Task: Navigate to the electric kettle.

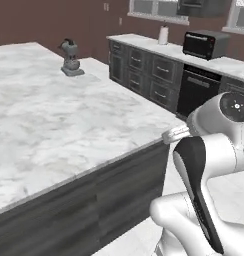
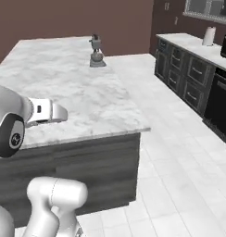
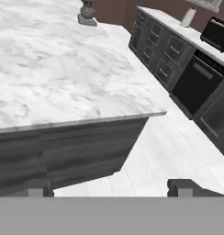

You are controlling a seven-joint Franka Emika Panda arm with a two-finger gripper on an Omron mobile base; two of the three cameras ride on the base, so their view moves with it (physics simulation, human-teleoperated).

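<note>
In the hand view the two dark fingertips (image 3: 38,188) rise at the bottom edge, far apart from each other with nothing between them — the gripper (image 3: 111,187) is spread open over pale floor tiles (image 3: 150,160). Just above the fingertips stands the corner of the kitchen island (image 3: 63,137), its dark panelled side under a white marble top that fills the upper left of the frame. At the far end of that top, at the upper edge of the hand view, sits a small grey stand mixer (image 3: 87,13); it appears in the upper left of the left base view and upper middle of the right base view too. Along the upper right runs a counter of dark drawers (image 3: 162,43) with a black dishwasher front (image 3: 196,87) — on it a white paper towel roll (image 3: 189,16) and a black toaster oven (image 3: 217,32). The electric kettle cannot be made out in any of the three views.
</note>
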